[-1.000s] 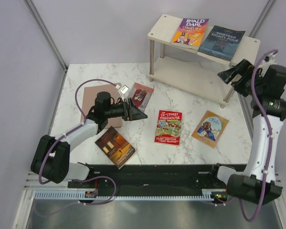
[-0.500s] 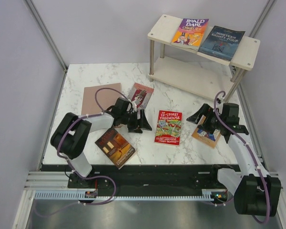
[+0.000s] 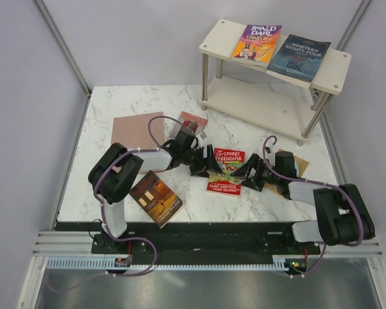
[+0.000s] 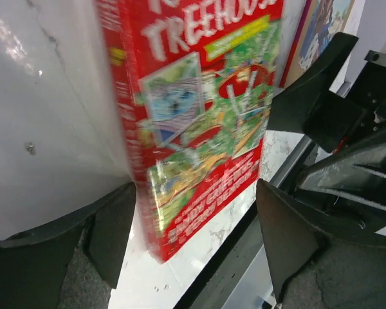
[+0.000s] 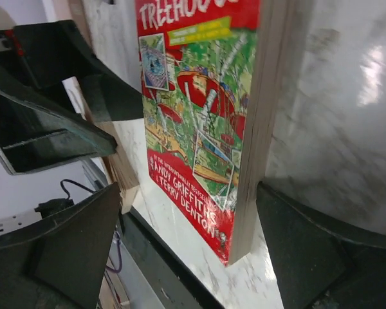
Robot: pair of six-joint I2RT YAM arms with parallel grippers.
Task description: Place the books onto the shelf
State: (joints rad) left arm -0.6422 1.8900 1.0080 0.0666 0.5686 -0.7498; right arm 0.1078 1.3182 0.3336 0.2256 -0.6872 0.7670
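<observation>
The red Treehouse book (image 3: 226, 171) lies flat toward the middle of the tabletop's (image 3: 128, 103) near edge. The left arm (image 3: 151, 158) and right arm (image 3: 302, 190) flank it, both jaws apart. Pushing inward from both sides could buckle the book or skid it.

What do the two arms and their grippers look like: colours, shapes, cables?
Both arms have white links and black joints. A purple cable loops along the left arm and another along the right arm. The left gripper and right gripper are black, with broad wedge-shaped fingers.
</observation>
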